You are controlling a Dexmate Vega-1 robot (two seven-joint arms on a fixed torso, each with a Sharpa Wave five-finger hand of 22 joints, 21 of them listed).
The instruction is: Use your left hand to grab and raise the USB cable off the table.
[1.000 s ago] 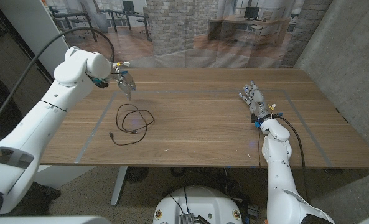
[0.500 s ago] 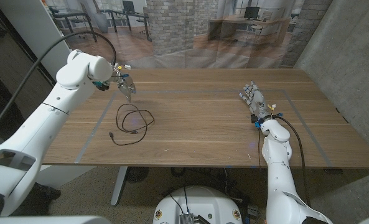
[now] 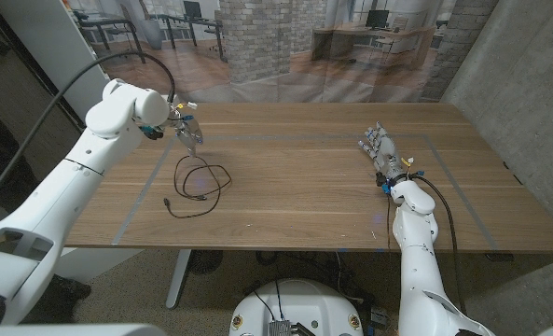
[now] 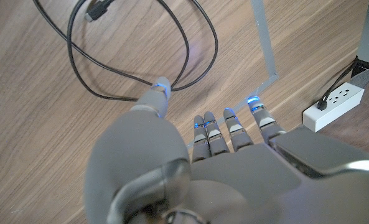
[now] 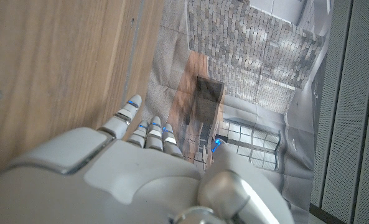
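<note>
**Hovering over one cable, holding nothing**

Hanging my left hand (image 3: 188,132) in the air just past the far edge of the one USB cable (image 3: 198,184), I have its fingers (image 4: 233,129) pointed down and spread, with nothing between them. In my left wrist view the thumb tip sits right over the cable's loop, but I cannot tell whether it touches.

The cable lies loosely coiled on the wooden surface (image 3: 295,187): one larger loop, with a tail running toward 7 o'clock to a plug end (image 3: 168,203). A second connector (image 4: 99,8) lies inside the loop. From the middle of the surface, the cable is at about 9 o'clock.

My right hand (image 3: 380,149) stands at about 3 o'clock, well apart from the cable, fingers extended toward 12 o'clock and gripping nothing.

Thin pale tape lines (image 3: 144,189) mark a rectangle on the surface; the cable lies inside its left side. One white power strip (image 4: 332,104) shows at the edge of the surface in the left wrist view.
</note>
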